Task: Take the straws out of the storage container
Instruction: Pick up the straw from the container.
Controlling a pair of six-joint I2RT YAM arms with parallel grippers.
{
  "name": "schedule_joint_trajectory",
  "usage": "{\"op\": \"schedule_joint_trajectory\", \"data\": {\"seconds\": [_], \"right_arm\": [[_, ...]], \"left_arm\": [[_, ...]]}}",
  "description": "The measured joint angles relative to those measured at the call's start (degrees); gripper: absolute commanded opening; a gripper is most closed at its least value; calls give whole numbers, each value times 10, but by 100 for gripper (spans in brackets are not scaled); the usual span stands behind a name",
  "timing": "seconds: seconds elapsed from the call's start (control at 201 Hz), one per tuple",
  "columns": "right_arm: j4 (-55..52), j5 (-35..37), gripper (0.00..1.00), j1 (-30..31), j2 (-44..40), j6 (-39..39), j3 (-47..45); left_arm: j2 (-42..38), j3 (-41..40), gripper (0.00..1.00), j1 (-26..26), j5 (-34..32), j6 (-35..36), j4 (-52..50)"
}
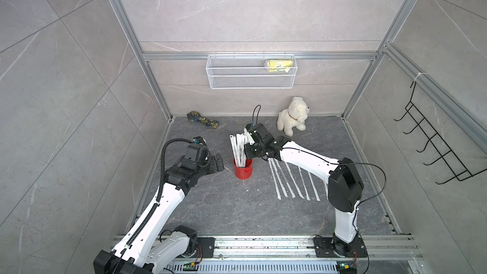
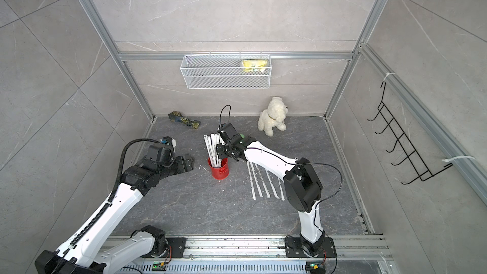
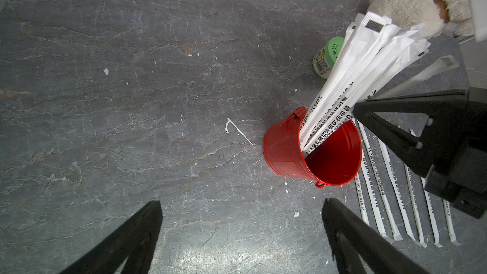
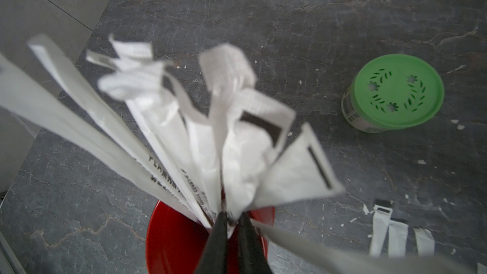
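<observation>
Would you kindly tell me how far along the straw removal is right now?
Done: several straws lie in a row on the table beside the red can. In hand: the right hand pinches the standing bunch above the rim. Left: that bunch sits in the can; the left hand is open beside it.

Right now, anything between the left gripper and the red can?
Only bare tabletop with a few white paper flecks separates left gripper and red can, per the left wrist view.
</observation>
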Motion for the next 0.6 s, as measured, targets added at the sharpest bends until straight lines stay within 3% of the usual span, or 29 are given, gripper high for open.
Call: {"op": "schedule_joint_trajectory", "data": {"seconds": [0.602], "right_arm": [[-9,5,11,0,-28,-7,-12]], "left_arm": [[0,0,99,0,0,0,0]]}}
